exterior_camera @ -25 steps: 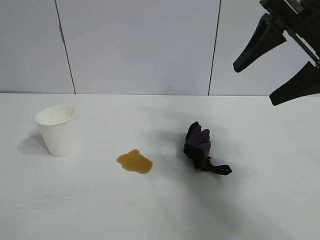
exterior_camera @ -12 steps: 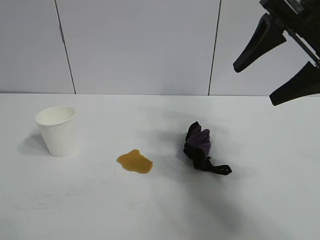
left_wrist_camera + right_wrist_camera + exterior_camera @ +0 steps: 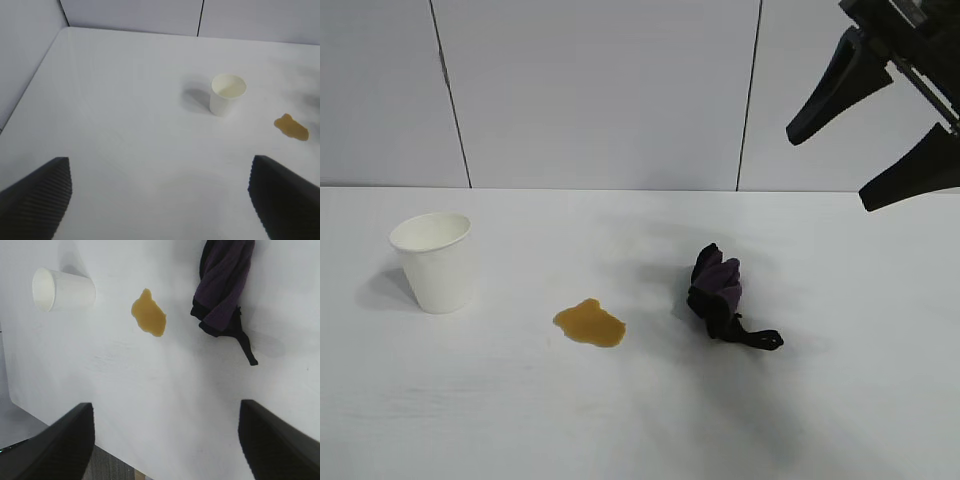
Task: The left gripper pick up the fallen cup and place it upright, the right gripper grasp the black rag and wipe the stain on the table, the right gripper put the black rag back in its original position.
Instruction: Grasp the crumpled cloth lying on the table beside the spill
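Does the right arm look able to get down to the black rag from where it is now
Probably yes. The right gripper hangs open above the table, and the black rag lies alone below it, apart from the stain and the cup. Nothing stands between them.

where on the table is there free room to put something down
Bare table runs along the near edge, in front of the cup, stain and black rag. The strip behind them, toward the wall, is free too. Tightest spot: between stain and rag.
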Robot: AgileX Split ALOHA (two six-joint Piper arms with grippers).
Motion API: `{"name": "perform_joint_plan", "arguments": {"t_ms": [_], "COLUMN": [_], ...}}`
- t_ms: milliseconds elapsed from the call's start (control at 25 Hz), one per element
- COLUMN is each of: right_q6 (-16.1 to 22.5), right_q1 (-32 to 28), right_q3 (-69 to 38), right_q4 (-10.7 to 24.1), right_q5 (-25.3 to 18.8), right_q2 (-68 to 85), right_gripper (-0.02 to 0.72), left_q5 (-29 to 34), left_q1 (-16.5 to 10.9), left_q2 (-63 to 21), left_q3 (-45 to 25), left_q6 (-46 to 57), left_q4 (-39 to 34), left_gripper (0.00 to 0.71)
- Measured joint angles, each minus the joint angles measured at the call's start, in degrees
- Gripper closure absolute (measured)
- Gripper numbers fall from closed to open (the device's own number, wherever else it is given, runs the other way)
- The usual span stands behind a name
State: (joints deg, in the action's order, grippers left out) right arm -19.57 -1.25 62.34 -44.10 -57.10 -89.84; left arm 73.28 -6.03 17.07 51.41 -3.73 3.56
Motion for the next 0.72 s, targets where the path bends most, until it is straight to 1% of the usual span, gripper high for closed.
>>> {"name": "perform_joint_plan", "arguments": {"t_ms": [120, 320, 440, 560, 720], "right_q6": [0.00, 0.00, 0.00, 0.00, 0.00], "right_q1": [0.00, 0.00, 0.00, 0.00, 0.00], "right_q3": [0.00, 0.00, 0.00, 0.00, 0.00], "right_q4": [0.00, 0.00, 0.00, 0.00, 0.00], "right_q5": [0.00, 0.00, 0.00, 0.00, 0.00], "right_q2": [0.00, 0.00, 0.00, 0.00, 0.00], "right_gripper": [0.159, 0.159, 0.159, 0.159, 0.159], "left_q5": [0.06, 0.25, -0.24, -3.40, -6.66], "left_q1": [0.00, 0.00, 0.00, 0.00, 0.00], "left_q2": [-5.01, -9.62, -10.16, -10.17, -10.17], "left_q3": [-7.87, -16.55, -19.14, -21.40, -22.62], "left_q6": [0.06, 0.13, 0.13, 0.46, 1.17], "left_q4": [0.00, -2.15, -3.56, -3.56, -3.56], "left_gripper": [0.020, 0.020, 0.020, 0.020, 0.020]}}
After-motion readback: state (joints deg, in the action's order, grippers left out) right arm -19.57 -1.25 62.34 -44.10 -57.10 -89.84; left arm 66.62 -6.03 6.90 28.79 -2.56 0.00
